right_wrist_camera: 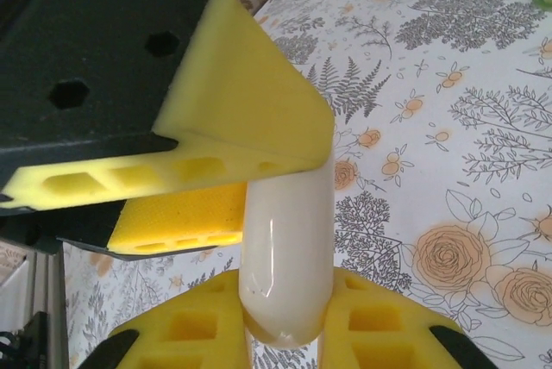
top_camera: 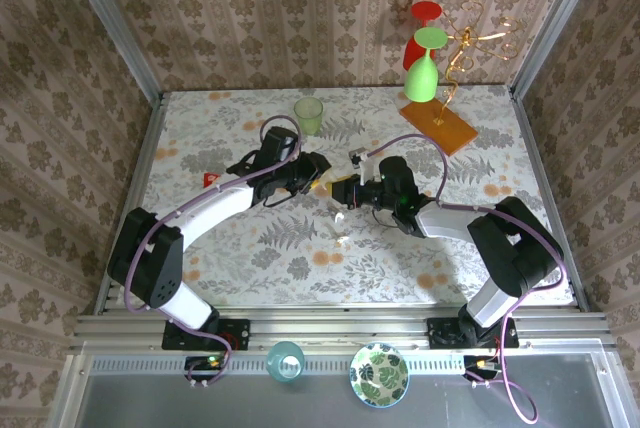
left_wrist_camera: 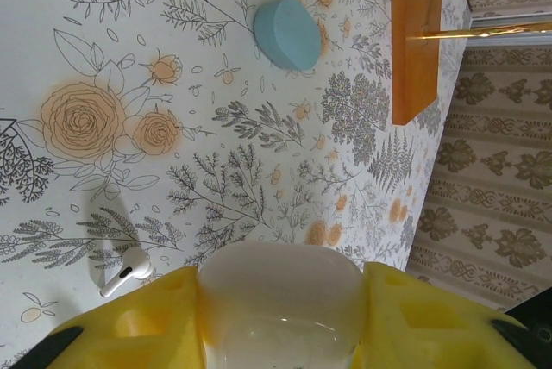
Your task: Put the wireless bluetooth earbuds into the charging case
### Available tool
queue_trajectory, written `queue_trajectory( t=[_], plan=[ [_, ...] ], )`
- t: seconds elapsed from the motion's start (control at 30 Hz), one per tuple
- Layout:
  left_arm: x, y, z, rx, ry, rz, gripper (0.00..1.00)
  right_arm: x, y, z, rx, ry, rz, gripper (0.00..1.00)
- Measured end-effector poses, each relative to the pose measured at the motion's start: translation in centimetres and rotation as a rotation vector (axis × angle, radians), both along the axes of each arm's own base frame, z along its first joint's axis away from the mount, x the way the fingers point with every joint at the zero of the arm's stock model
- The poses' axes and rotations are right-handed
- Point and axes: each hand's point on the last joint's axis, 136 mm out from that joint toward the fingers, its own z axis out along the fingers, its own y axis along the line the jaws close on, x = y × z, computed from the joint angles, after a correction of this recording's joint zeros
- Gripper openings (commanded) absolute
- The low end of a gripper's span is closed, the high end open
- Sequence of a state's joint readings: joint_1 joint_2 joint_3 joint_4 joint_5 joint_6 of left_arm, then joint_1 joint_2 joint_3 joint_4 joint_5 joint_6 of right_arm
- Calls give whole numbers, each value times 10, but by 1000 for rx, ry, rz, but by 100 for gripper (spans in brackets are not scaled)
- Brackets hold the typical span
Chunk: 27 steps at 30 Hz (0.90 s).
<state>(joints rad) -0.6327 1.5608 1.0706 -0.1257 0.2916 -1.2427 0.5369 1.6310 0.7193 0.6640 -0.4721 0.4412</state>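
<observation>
The white charging case (left_wrist_camera: pixel 280 287) hangs above the table, pinched from two sides. My left gripper (left_wrist_camera: pixel 280 300) is shut on it, yellow pads (left_wrist_camera: pixel 147 317) pressed against both flanks. My right gripper (right_wrist_camera: pixel 285 309) is shut on the case's (right_wrist_camera: pixel 286 248) opposite end, and the left arm's yellow fingers (right_wrist_camera: pixel 250 110) clamp its upper part. From above, both grippers (top_camera: pixel 318 173) (top_camera: pixel 347 191) meet at the table's middle with the case (top_camera: pixel 333 186) between them. Two earbuds lie on the tablecloth below, also seen as white earbuds (top_camera: pixel 343 240).
A light blue disc (left_wrist_camera: pixel 289 33) lies further out, near an orange wooden base (top_camera: pixel 440 126) carrying a gold stand with green and red glasses (top_camera: pixel 422 73). A green cup (top_camera: pixel 309 115) stands at the back. A red item (top_camera: pixel 212 179) lies left.
</observation>
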Motion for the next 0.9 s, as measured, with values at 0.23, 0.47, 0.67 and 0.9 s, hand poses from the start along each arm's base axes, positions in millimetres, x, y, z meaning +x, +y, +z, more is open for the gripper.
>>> queue_trajectory(
  t=[0.23, 0.47, 0.67, 0.9],
  plan=[
    [-2, 3, 1, 44, -42, -21, 87, -2, -1, 2, -10, -12, 19, 14],
    [-2, 14, 39, 165, -285, -108, 100, 1, -21, 17, -18, -39, 17, 14],
    [-14, 25, 89, 272, -683, -291, 100, -9, -38, 28, -69, -54, 45, 15],
    [-56, 25, 91, 329, -1025, -574, 97, -36, -41, 62, -142, -117, 170, 15]
  ],
)
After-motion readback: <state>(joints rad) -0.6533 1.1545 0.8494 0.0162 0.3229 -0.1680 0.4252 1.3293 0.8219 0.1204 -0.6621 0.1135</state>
